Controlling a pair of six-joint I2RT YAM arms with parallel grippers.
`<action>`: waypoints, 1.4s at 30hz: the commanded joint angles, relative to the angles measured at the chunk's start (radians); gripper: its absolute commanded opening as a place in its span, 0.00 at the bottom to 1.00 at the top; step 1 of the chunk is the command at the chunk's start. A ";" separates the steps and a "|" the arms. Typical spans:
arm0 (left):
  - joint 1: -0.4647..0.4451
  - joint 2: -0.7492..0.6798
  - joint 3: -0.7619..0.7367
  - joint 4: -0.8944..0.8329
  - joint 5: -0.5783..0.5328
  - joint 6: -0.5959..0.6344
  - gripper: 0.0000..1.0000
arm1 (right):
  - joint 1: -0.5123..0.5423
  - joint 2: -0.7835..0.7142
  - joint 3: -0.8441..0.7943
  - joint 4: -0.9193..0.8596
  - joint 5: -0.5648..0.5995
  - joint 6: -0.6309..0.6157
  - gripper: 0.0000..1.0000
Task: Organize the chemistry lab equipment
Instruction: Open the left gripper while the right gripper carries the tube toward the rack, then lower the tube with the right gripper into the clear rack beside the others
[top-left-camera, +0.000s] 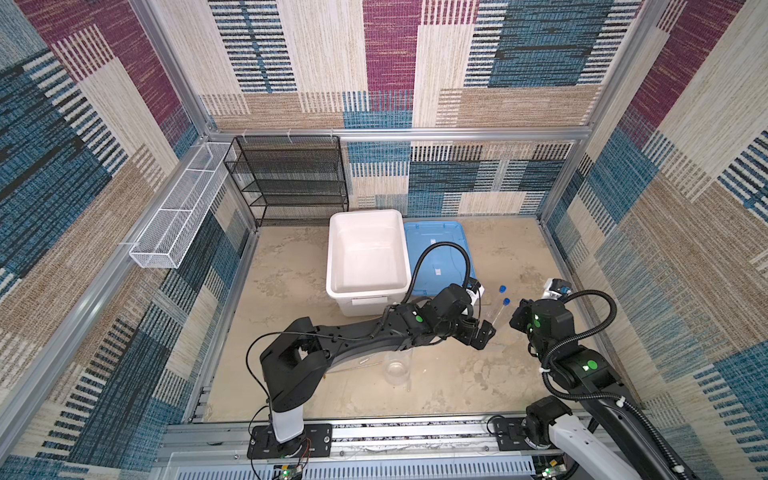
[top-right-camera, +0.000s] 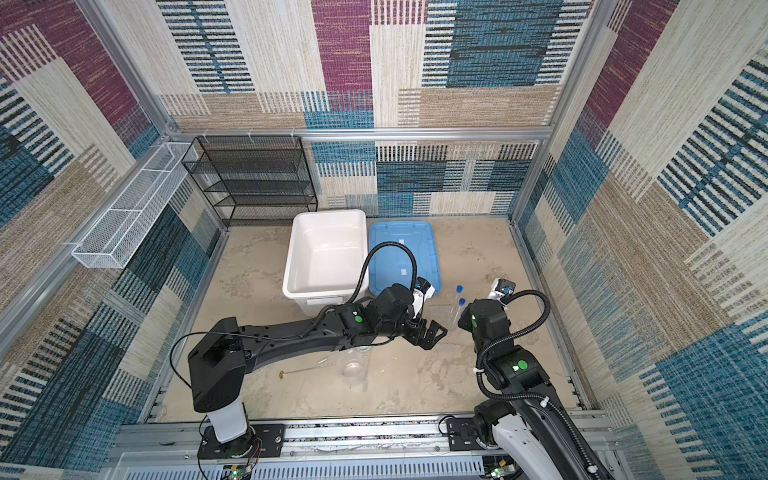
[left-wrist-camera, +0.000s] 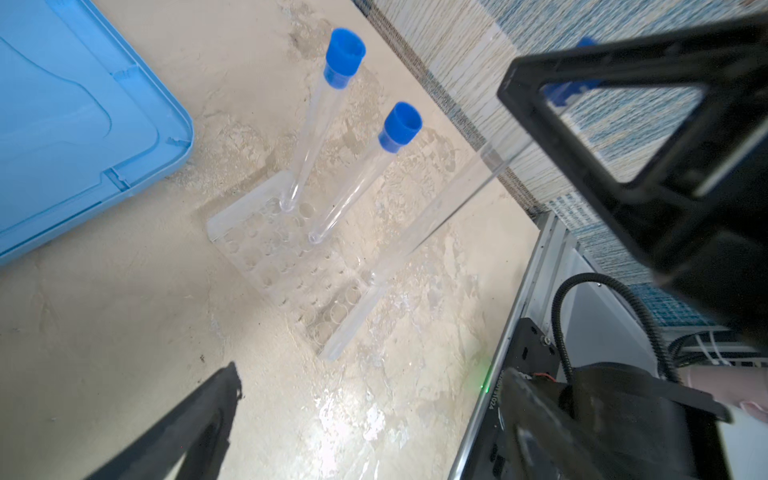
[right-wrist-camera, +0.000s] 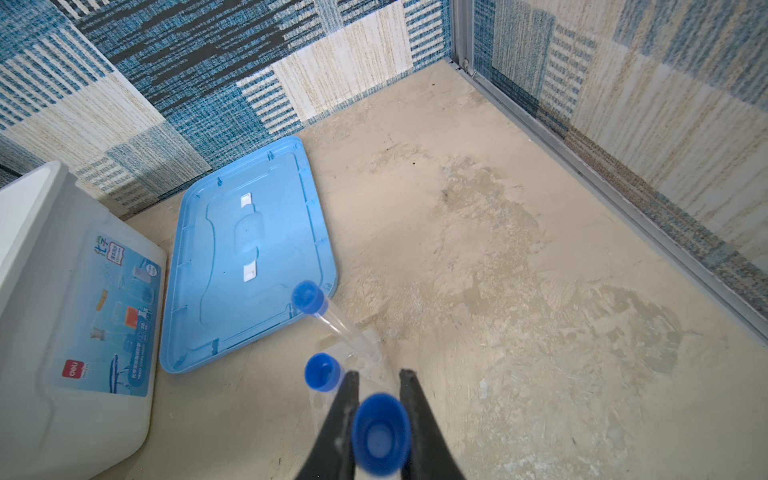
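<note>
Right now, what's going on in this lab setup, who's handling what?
The right gripper is shut on a third blue-capped test tube, holding it over the clear tube rack with its lower end near the rack's edge. Two blue-capped test tubes already stand tilted in the rack. The left gripper is open and holds nothing, hanging beside the rack. The clear beaker and a thin metal rod lie near the front. The white bin is open, its blue lid beside it.
</note>
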 joint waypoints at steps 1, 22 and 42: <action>0.008 0.042 0.055 -0.065 -0.039 -0.010 0.96 | 0.001 -0.004 -0.022 0.056 0.046 0.005 0.14; 0.024 0.111 0.078 -0.069 -0.013 -0.037 0.93 | 0.001 -0.045 -0.152 0.216 0.082 -0.084 0.15; 0.026 0.123 0.065 -0.050 0.010 -0.056 0.93 | 0.003 -0.023 -0.161 0.228 0.039 -0.082 0.14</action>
